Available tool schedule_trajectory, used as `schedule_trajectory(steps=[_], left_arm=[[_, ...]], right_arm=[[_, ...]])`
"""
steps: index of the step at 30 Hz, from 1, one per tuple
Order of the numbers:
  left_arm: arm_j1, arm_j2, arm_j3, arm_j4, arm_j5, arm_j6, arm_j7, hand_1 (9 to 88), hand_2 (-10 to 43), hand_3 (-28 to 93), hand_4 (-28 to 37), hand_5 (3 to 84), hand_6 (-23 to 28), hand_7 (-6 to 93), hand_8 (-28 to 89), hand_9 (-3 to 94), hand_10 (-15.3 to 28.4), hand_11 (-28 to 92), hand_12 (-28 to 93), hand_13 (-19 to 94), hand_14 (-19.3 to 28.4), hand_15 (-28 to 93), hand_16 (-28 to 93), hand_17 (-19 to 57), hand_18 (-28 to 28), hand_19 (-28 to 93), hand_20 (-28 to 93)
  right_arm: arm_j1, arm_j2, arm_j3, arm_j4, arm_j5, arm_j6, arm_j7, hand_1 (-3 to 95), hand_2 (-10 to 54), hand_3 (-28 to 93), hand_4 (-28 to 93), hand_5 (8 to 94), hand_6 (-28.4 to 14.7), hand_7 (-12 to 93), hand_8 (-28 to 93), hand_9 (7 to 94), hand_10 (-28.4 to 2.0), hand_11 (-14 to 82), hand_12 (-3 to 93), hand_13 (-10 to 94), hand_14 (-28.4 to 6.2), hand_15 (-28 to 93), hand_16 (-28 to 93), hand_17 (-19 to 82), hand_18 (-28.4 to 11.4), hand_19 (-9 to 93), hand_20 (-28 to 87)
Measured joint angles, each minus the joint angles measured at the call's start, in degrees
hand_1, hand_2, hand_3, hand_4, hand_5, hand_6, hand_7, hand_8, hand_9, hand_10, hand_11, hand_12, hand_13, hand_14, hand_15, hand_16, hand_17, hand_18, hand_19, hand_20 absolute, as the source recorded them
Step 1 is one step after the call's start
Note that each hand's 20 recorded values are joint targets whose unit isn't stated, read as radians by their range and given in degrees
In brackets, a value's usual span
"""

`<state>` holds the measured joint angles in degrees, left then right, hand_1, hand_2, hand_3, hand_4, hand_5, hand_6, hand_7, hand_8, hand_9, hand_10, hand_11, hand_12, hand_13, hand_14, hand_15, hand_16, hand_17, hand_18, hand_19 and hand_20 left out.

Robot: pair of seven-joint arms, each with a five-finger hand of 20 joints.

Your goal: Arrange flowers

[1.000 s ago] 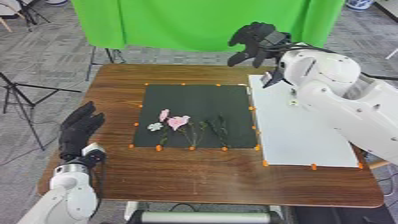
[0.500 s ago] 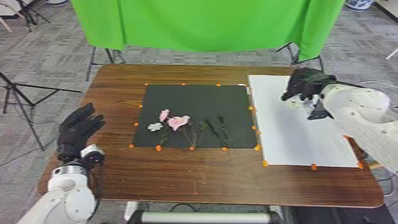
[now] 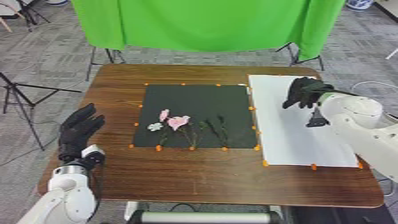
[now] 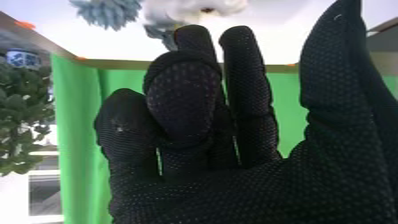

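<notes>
In the head view my right hand (image 3: 306, 92) is over the far part of the white sheet (image 3: 298, 135), its fingers loosely spread. The right wrist view has the right hand (image 4: 187, 110) holding nothing; beyond its fingers are a blue-grey flower (image 4: 107, 12) and a white flower (image 4: 209, 7) with a dark centre. On the black sheet (image 3: 200, 100) lie a pink flower (image 3: 178, 122), a smaller pink bloom (image 3: 163, 115), a small white flower (image 3: 155, 127) and thin green stems (image 3: 218, 129). My left hand (image 3: 78, 127) is open at the table's left side.
Orange markers line the edges of both sheets, which lie side by side on the brown table (image 3: 204, 175). A green cloth (image 3: 209, 25) hangs behind the far edge. Green foliage (image 4: 22, 105) and a blue-and-white pot (image 4: 23, 58) show in the right wrist view.
My right hand has come from beyond the far edge, rightward and nearer, over the white sheet. The small flower seen there a second ago is now covered. The left hand has stayed put.
</notes>
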<state>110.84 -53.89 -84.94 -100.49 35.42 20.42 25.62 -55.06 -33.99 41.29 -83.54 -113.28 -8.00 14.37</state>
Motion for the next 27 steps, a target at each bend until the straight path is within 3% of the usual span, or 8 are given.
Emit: schedule_trajectory(steps=[5, 8, 12, 14, 19, 27], left_arm=[[-0.06, -0.06, 0.06, 0.00, 0.15, -0.01, -0.09, 50.8, -5.5, 70, -9.5, 45.5, 0.1, 26.2, -11, 35.9, 9.9, 25, 13, 40, 13.9, 31, -1, 16.9, 13.8, 35, 30], [-0.14, -0.06, 0.20, 0.00, 0.15, -0.02, -0.09, 50.8, -5.5, 70, -9.5, 45.1, 0.0, 26.2, -11, 35.8, 9.9, 25, 13, 40, 13.9, 32, -1, 17.0, 13.8, 35, 30], [-0.30, -0.09, 0.33, 0.05, 0.16, -0.05, -0.13, 50.8, -5.4, 71, -9.6, 45.0, -0.1, 26.2, -12, 35.7, 9.9, 24, 13, 40, 13.9, 32, -1, 17.0, 13.7, 35, 30], [-0.33, -0.11, 0.36, 0.05, 0.16, -0.05, -0.14, 50.8, -5.4, 70, -9.6, 45.0, 0.0, 26.2, -12, 35.7, 9.8, 24, 13, 40, 14.0, 32, -1, 17.0, 13.7, 35, 30], [-0.36, -0.12, 0.37, 0.05, 0.15, -0.05, -0.14, 50.8, -5.4, 71, -9.5, 45.1, 0.1, 26.1, -12, 35.6, 9.9, 24, 13, 40, 14.0, 32, -1, 17.1, 13.7, 35, 30], [-0.46, -0.18, 0.44, 0.05, 0.15, -0.05, -0.15, 50.9, -5.4, 71, -9.5, 45.1, 0.2, 26.2, -11, 35.5, 9.9, 24, 13, 40, 13.9, 32, -1, 17.1, 13.7, 35, 30]], right_arm=[[-0.97, -0.59, 0.59, 1.06, -0.04, 0.00, 0.66, 40.1, -9.5, 71, -20, 61.2, 4.8, 22, -12, 70.1, -11.5, 12.2, 17.5, 84, -5.3, 63, 28, 56, -16.2, 93, 55], [-1.50, -0.85, 0.88, 1.74, -0.04, 0.01, 1.06, 44.7, -9.5, 69, -23, 61.4, 4.5, 24, -5, 71.7, -10.3, 12.7, 17.1, 86, -5.0, 63, 27, 57, -16.1, 93, 55], [-2.10, -0.96, 1.29, 2.26, 0.78, 1.00, 0.93, 57.0, -7.9, 62, -23, 68.1, 4.0, 25, -1, 80.1, -9.0, 6.9, 24.5, 89, -3.7, 63, 28, 60, -15.1, 93, 59], [-2.16, -0.97, 1.04, 2.61, 1.91, 2.54, 0.59, 61.3, -7.1, 59, -23, 72.9, 3.7, 25, 0, 85.2, -8.9, 4.6, 26.7, 91, -3.0, 62, 28, 62, -14.6, 93, 60], [-2.22, -0.93, -2.00, 3.84, 4.87, 11.70, -0.53, 63.6, -8.3, 60, -24, 76.6, 2.5, 22, 0, 87.7, -9.6, 3.5, 27.0, 93, -2.3, 62, 29, 64, -14.2, 93, 61], [-2.53, -0.69, -3.60, 3.49, 10.65, 16.96, -1.03, 65.1, -9.4, 60, -22, 79.5, 1.2, 20, 1, 89.4, -9.5, 3.5, 28.3, 93, -1.3, 63, 31, 65, -13.1, 93, 63]])
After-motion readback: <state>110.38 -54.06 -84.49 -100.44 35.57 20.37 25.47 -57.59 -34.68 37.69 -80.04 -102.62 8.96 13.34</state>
